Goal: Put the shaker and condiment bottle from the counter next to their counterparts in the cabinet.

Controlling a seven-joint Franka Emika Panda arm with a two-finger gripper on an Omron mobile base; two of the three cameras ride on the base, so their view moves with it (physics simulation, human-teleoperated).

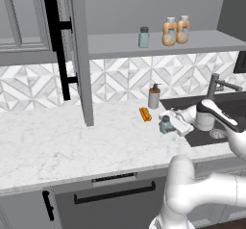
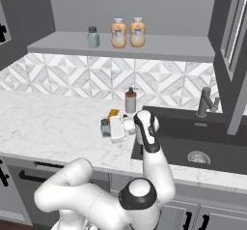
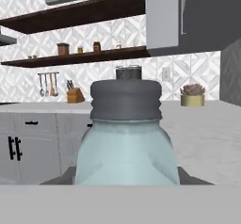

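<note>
Gripper (image 1: 165, 125) grasping one shaker (image 1: 166, 124) on counter (image 1: 72, 141); cabinet (image 1: 192, 43): one shaker, two bottles.

Grey-and-white geometric tile backsplash (image 1: 120, 81), dark wooden wall shelves (image 3: 75, 58).

Arm (image 1: 192, 194): glossy white, rounded tubular links with bulbous elbow-like housings, smooth rendered finish, no cables or screws visible. Joints dark: black band along the forearm link (image 1: 218, 115), same black strip in right base view (image 2: 147, 132). White round cap on the lower joint housing (image 2: 140, 190) with a dark seam ring around it. Hand: white blocky body, slightly boxy, with faint grey detailing on its side. Gripper (image 1: 166, 125): two-finger; fingers too small to make out colour or shape in the base views. No markings or logos legible.
</note>
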